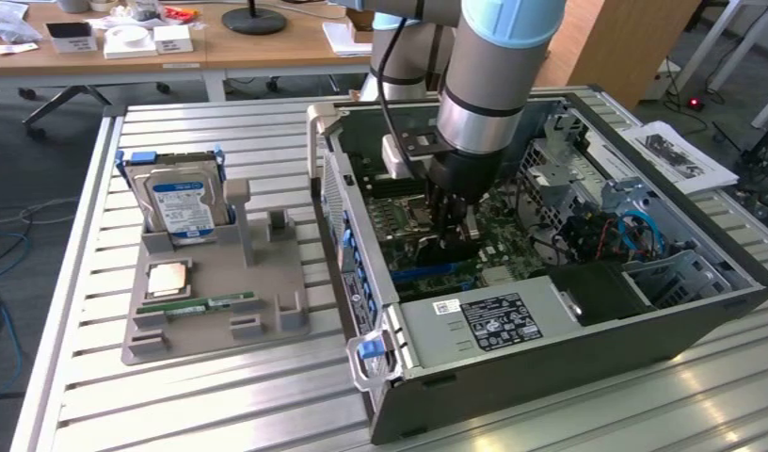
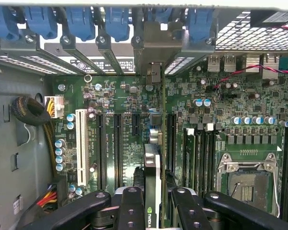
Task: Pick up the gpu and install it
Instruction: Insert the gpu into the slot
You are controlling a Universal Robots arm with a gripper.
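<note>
Standing on edge in pincer [image 2: 156, 211], gpu [image 2: 152, 165] parallels slots [image 2: 117, 148].

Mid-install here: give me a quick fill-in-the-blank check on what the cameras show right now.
1. The gripper is shut on the gpu, holding it over the ___ inside the computer case.
2. The hard drive stands ___ in the tray.
3. The RAM stick lies on the tray, ___ the case.
Missing words: motherboard; upright; outside.

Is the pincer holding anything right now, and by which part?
The pincer grips the gpu by its long edge facing away from the motherboard.
</note>
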